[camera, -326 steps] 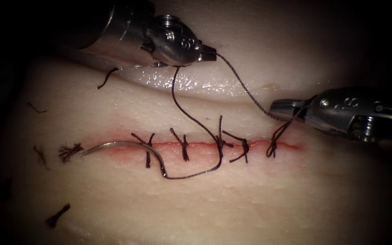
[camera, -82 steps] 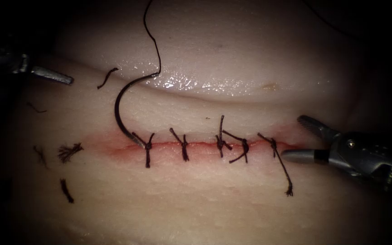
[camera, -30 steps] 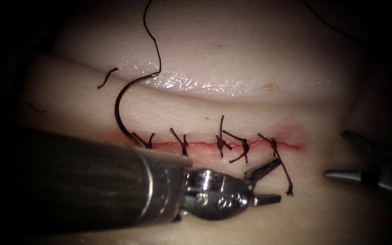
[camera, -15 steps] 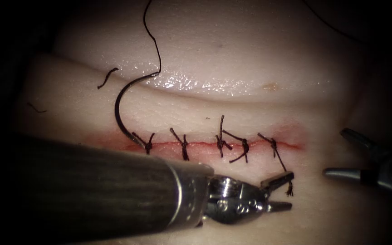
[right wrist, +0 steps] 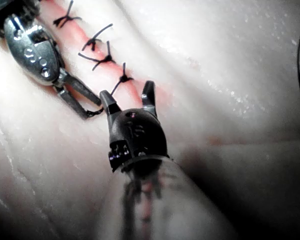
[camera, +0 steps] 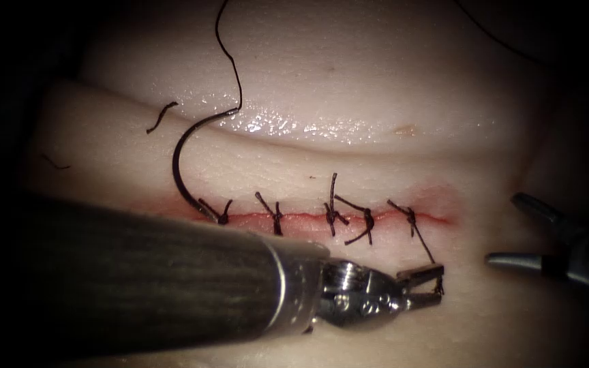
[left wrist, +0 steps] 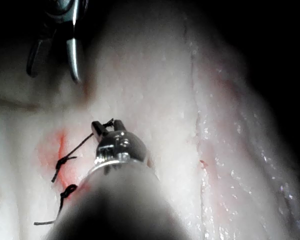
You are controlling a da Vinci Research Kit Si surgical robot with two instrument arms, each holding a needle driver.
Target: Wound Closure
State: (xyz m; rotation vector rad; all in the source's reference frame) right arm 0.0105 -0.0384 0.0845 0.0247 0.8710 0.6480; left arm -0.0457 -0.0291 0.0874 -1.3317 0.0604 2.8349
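left tool point(camera: 438, 285) below the cut point(camera: 322, 217), we see its jaws still open around the frayed tail of thread point(camera: 423, 240) from the rightmost stitch. right tool point(camera: 523, 232) rests open and empty past the cut's right end. needle point(camera: 187, 163) lies free on the tissue point(camera: 376, 88) above the cut's left end, tip beside the leftmost stitch.

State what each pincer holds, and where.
Left pincer, open around the rightmost stitch's thread tail at its free end, holds nothing yet. Right pincer, open, holds nothing.
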